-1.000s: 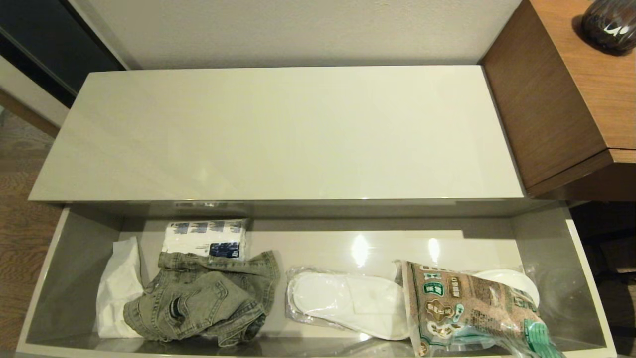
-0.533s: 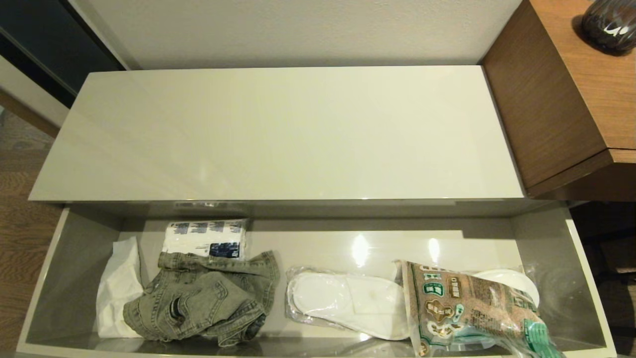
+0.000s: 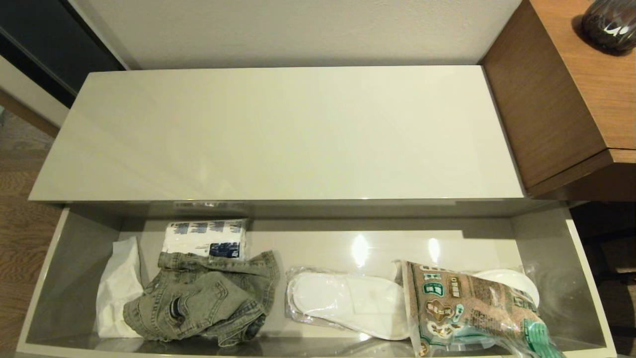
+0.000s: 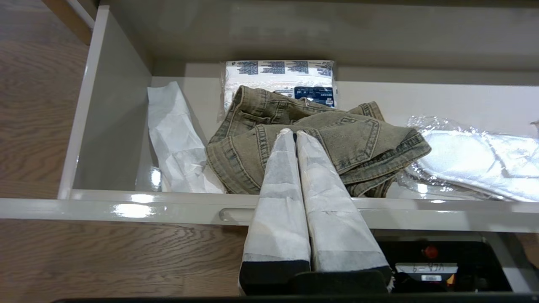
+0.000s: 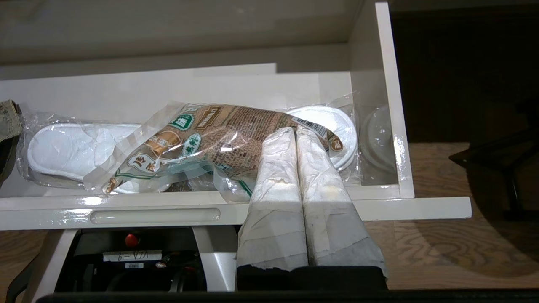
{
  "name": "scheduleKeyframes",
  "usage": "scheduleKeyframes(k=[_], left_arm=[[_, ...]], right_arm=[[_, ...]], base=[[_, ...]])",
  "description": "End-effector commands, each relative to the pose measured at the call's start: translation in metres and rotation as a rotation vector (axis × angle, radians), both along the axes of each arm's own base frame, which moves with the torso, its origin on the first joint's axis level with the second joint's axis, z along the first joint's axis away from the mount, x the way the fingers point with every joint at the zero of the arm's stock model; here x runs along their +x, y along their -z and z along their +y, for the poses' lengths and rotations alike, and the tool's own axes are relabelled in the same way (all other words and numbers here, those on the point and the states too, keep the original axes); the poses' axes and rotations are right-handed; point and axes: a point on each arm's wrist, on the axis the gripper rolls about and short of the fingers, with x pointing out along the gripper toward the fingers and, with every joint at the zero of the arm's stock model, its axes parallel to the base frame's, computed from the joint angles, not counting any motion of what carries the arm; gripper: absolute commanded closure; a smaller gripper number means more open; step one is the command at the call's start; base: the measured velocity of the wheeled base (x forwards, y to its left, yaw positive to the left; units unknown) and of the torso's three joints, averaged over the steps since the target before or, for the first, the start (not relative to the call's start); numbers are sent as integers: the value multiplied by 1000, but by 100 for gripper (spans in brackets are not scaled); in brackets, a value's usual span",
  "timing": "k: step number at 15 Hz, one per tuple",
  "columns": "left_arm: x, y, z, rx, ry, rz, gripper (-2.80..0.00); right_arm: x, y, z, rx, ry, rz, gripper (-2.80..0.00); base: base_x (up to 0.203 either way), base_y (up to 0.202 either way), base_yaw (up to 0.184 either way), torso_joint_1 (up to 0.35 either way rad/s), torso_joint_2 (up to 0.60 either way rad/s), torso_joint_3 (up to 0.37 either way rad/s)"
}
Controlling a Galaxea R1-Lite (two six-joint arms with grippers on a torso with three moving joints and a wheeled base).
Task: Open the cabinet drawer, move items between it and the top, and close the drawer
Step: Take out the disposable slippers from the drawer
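The wide pale drawer (image 3: 47, 278) stands pulled out below the glossy beige top (image 3: 278, 134), which is bare. Inside, the crumpled olive-grey denim shorts lie at the left. The clear pack of white slippers (image 3: 348, 303) (image 5: 63, 147) lies in the middle. Neither arm shows in the head view. My left gripper (image 4: 293, 132) hangs shut and empty above the drawer's front rim (image 4: 126, 206), its tips over the shorts. My right gripper (image 5: 293, 128) is also shut and empty, with its tips over the snack bag.
A brown-green snack bag (image 3: 462, 308) (image 5: 202, 130) lies over a second slipper pack (image 5: 332, 122) at the drawer's right end. A white-and-blue tissue pack (image 3: 204, 237) and white crumpled paper (image 3: 117, 288) sit at the left. The taller wood-grain desk (image 3: 561, 94) adjoins at the right.
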Motion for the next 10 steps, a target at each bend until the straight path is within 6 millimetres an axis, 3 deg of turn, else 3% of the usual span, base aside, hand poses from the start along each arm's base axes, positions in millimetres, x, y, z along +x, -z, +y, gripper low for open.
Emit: scheduleKeyframes(k=[1, 10], left_arm=[[0, 0, 0, 14, -5, -2, 0], [0, 1, 0, 22, 0, 6, 0]], right_arm=[[0, 0, 0, 0, 0, 1, 0], [0, 0, 0, 0, 0, 1, 0]], base=[[0, 0, 0, 0, 0, 0], [0, 0, 0, 0, 0, 0]])
